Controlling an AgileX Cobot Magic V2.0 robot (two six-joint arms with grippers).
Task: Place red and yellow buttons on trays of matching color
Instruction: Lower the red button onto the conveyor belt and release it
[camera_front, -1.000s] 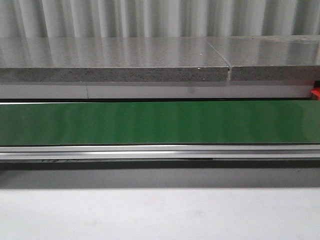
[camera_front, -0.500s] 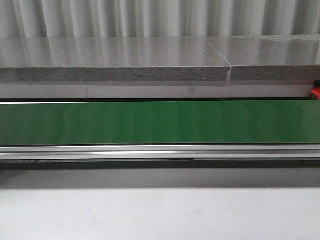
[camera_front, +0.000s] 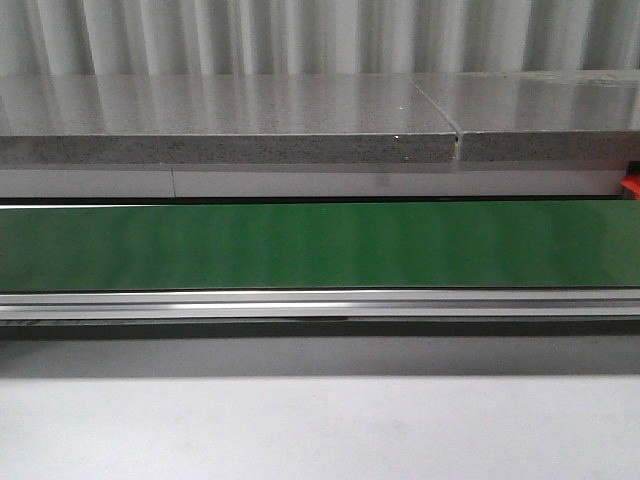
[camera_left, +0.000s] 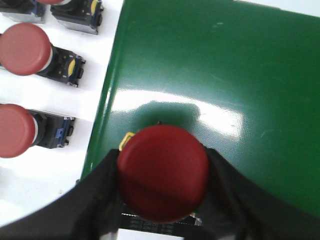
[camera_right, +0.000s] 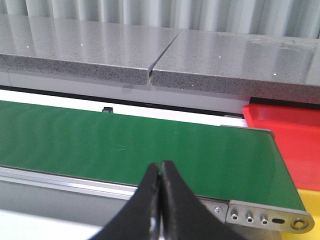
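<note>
My left gripper (camera_left: 163, 175) is shut on a red button (camera_left: 163, 171), holding it by the body under its round cap, just above the near edge of the green conveyor belt (camera_left: 225, 75). More red buttons (camera_left: 22, 49) lie on the white surface beside the belt. My right gripper (camera_right: 160, 170) is shut with nothing in it, in front of the belt (camera_right: 125, 145). The red tray (camera_right: 290, 130) sits past the belt's end, with a corner of the yellow tray (camera_right: 312, 200) beside it. In the front view only a sliver of the red tray (camera_front: 630, 186) shows.
A grey stone ledge (camera_front: 230, 130) runs behind the belt (camera_front: 320, 245). An aluminium rail (camera_front: 320, 303) borders the belt's near side. Another red button (camera_left: 15, 131) and black button bodies (camera_left: 80, 12) lie on the white surface.
</note>
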